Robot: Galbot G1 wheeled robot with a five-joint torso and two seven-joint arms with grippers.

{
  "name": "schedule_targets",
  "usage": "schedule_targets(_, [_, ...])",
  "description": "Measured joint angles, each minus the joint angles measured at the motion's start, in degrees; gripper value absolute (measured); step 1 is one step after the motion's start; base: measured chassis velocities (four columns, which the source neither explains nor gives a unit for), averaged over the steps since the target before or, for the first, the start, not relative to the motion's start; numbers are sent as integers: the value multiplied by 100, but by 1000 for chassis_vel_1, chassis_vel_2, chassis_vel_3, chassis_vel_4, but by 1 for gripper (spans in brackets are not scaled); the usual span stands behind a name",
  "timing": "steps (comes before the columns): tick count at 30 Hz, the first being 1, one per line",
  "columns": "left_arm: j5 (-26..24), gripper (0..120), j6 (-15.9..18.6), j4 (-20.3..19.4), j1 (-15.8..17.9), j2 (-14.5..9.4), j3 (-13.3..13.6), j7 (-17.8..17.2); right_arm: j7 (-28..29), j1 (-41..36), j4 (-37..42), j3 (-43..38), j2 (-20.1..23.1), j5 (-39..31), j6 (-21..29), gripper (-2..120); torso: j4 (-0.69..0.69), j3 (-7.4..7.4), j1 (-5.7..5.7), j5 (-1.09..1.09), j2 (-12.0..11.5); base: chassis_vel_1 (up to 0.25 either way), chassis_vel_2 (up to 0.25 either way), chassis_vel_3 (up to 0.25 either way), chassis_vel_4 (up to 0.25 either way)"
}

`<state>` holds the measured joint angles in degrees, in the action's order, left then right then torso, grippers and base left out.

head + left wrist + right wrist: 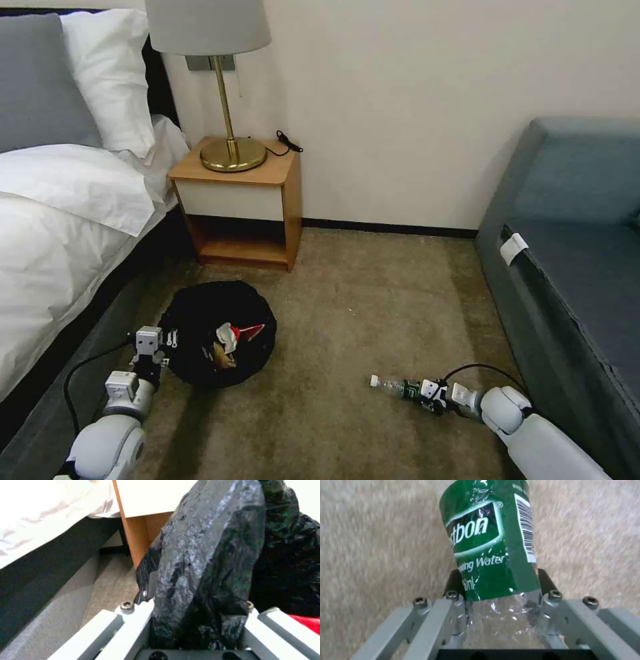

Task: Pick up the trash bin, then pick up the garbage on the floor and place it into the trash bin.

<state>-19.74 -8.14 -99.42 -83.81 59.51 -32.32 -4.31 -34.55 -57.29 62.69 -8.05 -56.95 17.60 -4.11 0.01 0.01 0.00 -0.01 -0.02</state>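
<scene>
Your right gripper (501,597) has its jaws pinching the plastic bottle (493,542) low on the body, cap pointing away from them, just over the carpet (373,307). Lift it level so it doesn't slip, then swing it across. The left gripper (196,610) has its jaws clamped on the bagged rim of the trash bin (217,333), well off to the bottle's side, with the red-and-white carton (239,332) already inside. I'd keep that rim steady while you drop the bottle in.
</scene>
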Motion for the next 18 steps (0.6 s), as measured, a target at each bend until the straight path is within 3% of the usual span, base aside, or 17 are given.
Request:
schedule_targets(13, [3, 4, -9, -36, -27, -3, -8, 2, 6, 123, 216, -163, -177, -172, -89, 26, -1, 0, 0, 0, 0, 0, 0, 0, 0])
schedule_targets(18, [15, 4, -5, -106, -16, -13, 3, 5, -13, 284, 337, -214, -447, -459, -151, 26, -2, 0, 0, 0, 1, 0, 0, 0, 0])
